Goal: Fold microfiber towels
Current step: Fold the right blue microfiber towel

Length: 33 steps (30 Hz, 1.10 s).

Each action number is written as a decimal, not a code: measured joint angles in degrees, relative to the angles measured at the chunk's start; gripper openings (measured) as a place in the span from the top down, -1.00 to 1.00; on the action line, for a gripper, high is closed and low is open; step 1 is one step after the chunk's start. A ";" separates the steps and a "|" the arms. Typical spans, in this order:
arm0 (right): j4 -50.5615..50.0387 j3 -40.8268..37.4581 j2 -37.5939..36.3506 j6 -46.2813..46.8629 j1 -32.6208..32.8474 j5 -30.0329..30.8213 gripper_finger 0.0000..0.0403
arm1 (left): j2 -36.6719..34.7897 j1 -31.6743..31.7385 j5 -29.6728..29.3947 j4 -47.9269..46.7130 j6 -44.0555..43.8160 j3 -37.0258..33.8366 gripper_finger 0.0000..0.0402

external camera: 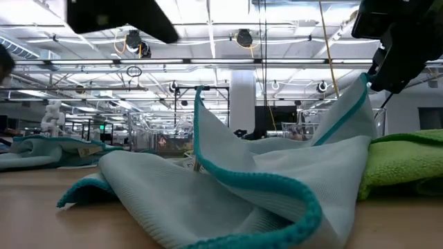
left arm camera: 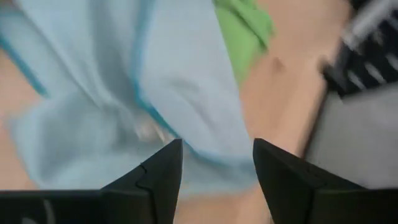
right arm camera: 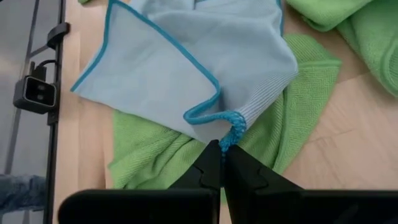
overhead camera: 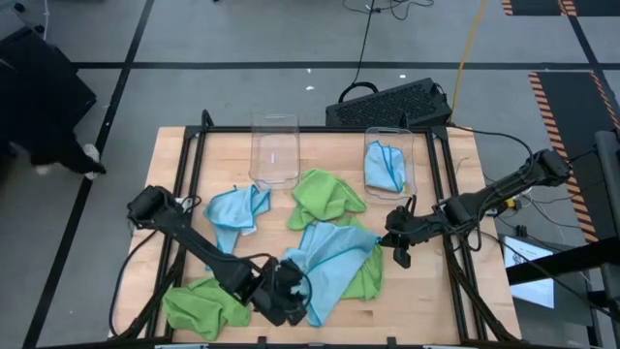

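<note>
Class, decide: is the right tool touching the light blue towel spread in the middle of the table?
Touching. In the right wrist view the right tool is shut on the bunched corner of the blue towel, which lies over a green towel.

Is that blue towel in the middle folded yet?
No. The blue towel lies loose and rumpled over a green towel; the right hand pinches one corner.

Crumpled lime and blue microfiber towels across the table, perhaps six.
</note>
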 joint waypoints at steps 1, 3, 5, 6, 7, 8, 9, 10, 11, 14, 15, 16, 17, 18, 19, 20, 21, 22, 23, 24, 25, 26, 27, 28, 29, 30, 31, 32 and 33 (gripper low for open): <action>-0.09 0.00 -0.02 0.06 0.00 0.00 1.00 | 0.16 0.06 -2.56 -0.38 0.02 -0.01 0.02; 0.03 0.00 -0.02 0.07 0.00 0.00 1.00 | 0.31 0.21 -6.47 -0.61 1.29 -0.07 -0.01; -0.01 0.00 -0.02 0.07 0.00 -0.10 1.00 | 0.70 0.76 -7.99 0.14 2.70 0.02 -0.07; 0.07 0.00 -0.02 0.05 0.00 -0.20 1.00 | 1.00 0.85 -8.20 0.04 3.11 0.02 -0.11; 0.06 0.00 -0.02 0.01 0.00 -0.20 1.00 | 1.52 0.93 -8.30 -0.19 3.47 0.01 -0.15; 0.08 0.00 -0.02 -0.03 0.00 -0.20 1.00 | 2.27 1.12 -8.41 -0.03 3.50 0.00 -0.20; 0.09 0.00 -0.02 -0.18 0.00 -0.19 1.00 | 3.11 1.26 -8.44 0.19 3.46 0.00 -0.24; 0.10 0.00 -0.02 -0.50 0.00 -0.15 1.00 | 3.87 1.43 -8.22 0.28 3.26 0.00 -0.28; 0.24 0.00 -0.02 -0.85 0.00 -0.15 1.00 | 4.57 1.48 -7.74 0.23 2.85 0.00 -0.31; 0.33 0.00 -0.02 -1.15 0.00 -0.15 1.00 | 6.09 2.06 -6.42 0.33 0.04 -0.02 -0.34; 0.38 0.00 -0.02 -1.18 0.00 -0.17 1.00 | 6.27 2.21 -6.32 0.16 -1.20 -0.02 -0.34; 0.36 0.00 -0.02 -1.24 -0.02 -0.22 1.00 | 6.31 2.39 -6.36 0.04 -2.27 -0.05 -0.33; 0.36 0.00 -0.02 -1.60 -0.03 -0.66 1.00 | 6.31 2.58 -6.44 0.08 -3.22 -0.07 -0.30; 0.36 0.00 -0.02 -2.24 -0.04 -1.07 1.00 | 6.34 2.87 -6.62 0.12 -4.04 -0.04 -0.27; 0.36 0.00 -0.02 -2.78 -0.04 -1.16 1.00 | 6.50 3.16 -6.70 0.11 -4.71 -0.04 -0.24; 0.36 0.00 -0.02 -3.00 -0.04 -1.25 1.00 | 6.73 3.42 -6.74 0.04 -5.20 -0.04 -0.20; 0.36 0.00 -0.02 -3.13 -0.03 -1.26 1.00 | 6.96 3.62 -6.55 -0.05 -5.39 -0.04 -0.16; 0.36 0.00 -0.02 -3.16 -0.04 -1.25 1.00 | 7.40 3.93 -5.91 0.24 -5.54 -0.04 -0.11; 0.36 0.00 -0.02 -3.16 -0.04 -1.25 1.00 | 7.77 4.28 -4.94 1.04 -5.58 -0.04 -0.07; 0.36 0.00 -0.02 -3.32 -0.04 -1.25 1.00 | 8.17 4.60 -3.72 1.69 -5.58 -0.04 -0.02; 0.43 0.00 -0.02 -3.60 -0.04 -1.26 1.00 | 8.55 4.86 -2.46 1.83 -5.60 -0.04 0.03; 0.75 0.00 -0.02 -4.00 -0.04 -1.25 1.00 | 8.95 5.18 -1.26 1.79 -5.79 -0.04 0.08; 1.11 0.00 -0.03 -4.29 -0.04 -1.26 1.00 | 9.29 5.45 -0.32 1.83 -6.50 -0.04 0.14; 1.24 0.00 -0.12 -4.60 -0.04 -1.27 1.00 | 9.41 5.69 0.04 1.61 -7.41 -0.04 0.21; 1.36 0.00 -0.16 -4.87 -0.04 -1.27 1.00 | 9.41 5.91 0.13 1.27 -8.15 -0.04 0.29; 1.79 0.00 -0.17 -5.18 -0.04 -1.27 1.00 | 9.39 6.04 0.08 1.28 -8.78 -0.04 0.38; 2.25 0.00 -0.19 -5.45 -0.04 -1.27 1.00 | 9.34 6.31 0.04 1.61 -9.15 -0.04 0.47; 2.21 0.00 -0.31 -5.52 -0.04 -1.31 1.00 | 9.30 6.51 0.04 1.67 -9.28 -0.04 0.57; 2.29 0.00 -0.39 -5.52 -0.04 -1.31 1.00 | 9.28 6.63 0.08 1.61 -9.46 -0.04 0.68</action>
